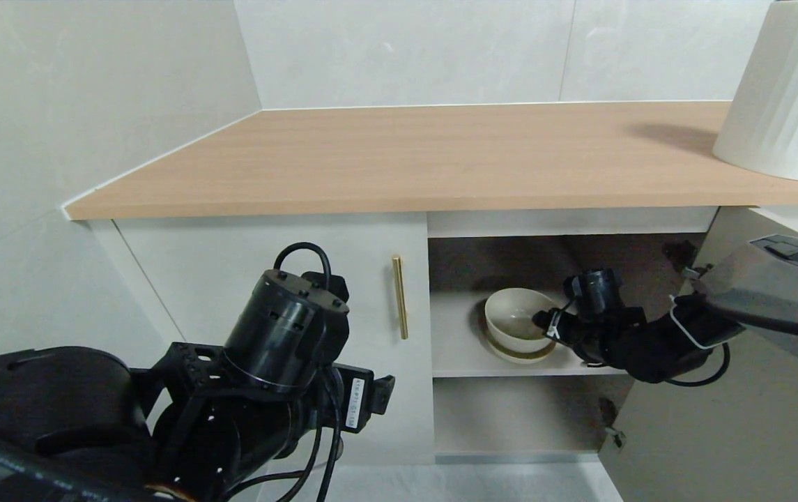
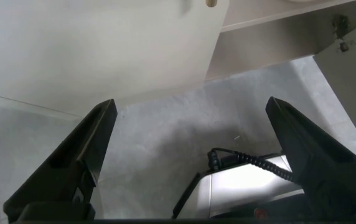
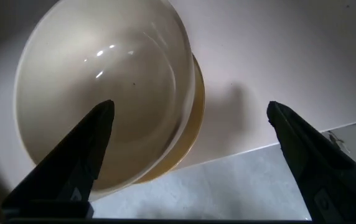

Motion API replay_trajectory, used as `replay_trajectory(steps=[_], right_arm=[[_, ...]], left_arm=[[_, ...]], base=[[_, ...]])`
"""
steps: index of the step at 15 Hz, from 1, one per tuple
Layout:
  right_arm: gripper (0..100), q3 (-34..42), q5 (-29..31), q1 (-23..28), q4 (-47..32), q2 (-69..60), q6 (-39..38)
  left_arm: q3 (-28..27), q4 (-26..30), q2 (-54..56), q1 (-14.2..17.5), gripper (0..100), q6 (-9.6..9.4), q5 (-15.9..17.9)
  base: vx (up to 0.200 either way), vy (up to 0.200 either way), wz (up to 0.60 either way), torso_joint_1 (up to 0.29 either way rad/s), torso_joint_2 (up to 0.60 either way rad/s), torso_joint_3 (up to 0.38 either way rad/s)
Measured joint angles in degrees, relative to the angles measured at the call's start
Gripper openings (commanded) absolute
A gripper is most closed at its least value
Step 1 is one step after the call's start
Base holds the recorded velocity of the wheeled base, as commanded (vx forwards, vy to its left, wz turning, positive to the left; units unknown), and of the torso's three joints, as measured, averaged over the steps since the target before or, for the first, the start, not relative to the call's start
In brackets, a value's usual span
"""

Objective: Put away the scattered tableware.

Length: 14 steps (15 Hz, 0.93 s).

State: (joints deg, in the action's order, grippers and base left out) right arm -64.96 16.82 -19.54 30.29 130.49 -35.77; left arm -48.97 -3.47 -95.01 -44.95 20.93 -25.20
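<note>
Pale tiled walls meet at a corner behind a long light-wood tabletop (image 1: 426, 153), which carries a tall white ribbed cylinder (image 1: 785, 90) at its far right end. Below it runs a white cabinet: the left-hand door (image 1: 196, 265) is closed, with a slim brass bar handle (image 1: 400, 296) along its edge, while the grey right-hand door (image 1: 719, 432) stands swung open.

On the cabinet's upper shelf (image 1: 454, 341) sits a round cream ceramic bowl (image 1: 513, 321), upright, nested in a shallow dish with a yellowish rim (image 1: 520, 354) that shows beneath it (whether that is a plate or a second bowl I cannot tell). Both rest near the front edge of the shelf, toward its middle.

The right gripper (image 1: 545, 324) is inside the open compartment, right at the bowl's rim on the side nearest the open door. In the right wrist view its jaws are spread wide and grip nothing; one finger lies across the bowl, the other out over bare shelf.

The left gripper (image 2: 190, 102) hangs low before the closed door, over the grey floor (image 2: 184, 143). Its jaws are wide apart and empty.
</note>
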Motion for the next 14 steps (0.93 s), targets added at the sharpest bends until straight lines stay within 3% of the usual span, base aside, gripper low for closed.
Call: replay_trajectory(steps=[3, 6, 8, 11, 14], right_arm=[[100, 2.2, -0.6, -0.8, -0.6, -3.1, 0.0], [100, 5.0, -2.0, -3.2, -8.1, -12.8, 0.2], [100, 6.3, -4.5, -5.1, -17.4, -23.1, 0.6], [100, 8.2, -8.6, -7.7, -32.3, -37.6, 2.4], [100, 13.9, -10.7, -10.3, -37.3, -45.9, 4.5]], left_arm=[[-0.5, -1.5, 0.4, 1.8, 100, 1.87, 0.0], [-1.1, -3.4, 3.0, 8.7, 100, 4.33, -0.1], [0.7, -3.5, 7.7, 11.4, 100, 3.21, 0.0], [5.8, -3.4, 16.9, 13.1, 100, -0.84, 3.0], [9.0, -3.3, 21.6, 14.0, 100, -1.74, 4.4]], base=[[0.000, 0.000, 0.00, 0.000, 0.00, 0.000], [0.000, 0.000, 0.00, 0.000, 0.00, 0.000], [0.000, 0.000, 0.00, 0.000, 0.00, 0.000], [0.000, 0.000, 0.00, 0.000, 0.00, 0.000], [0.000, 0.000, 0.00, 0.000, 0.00, 0.000]])
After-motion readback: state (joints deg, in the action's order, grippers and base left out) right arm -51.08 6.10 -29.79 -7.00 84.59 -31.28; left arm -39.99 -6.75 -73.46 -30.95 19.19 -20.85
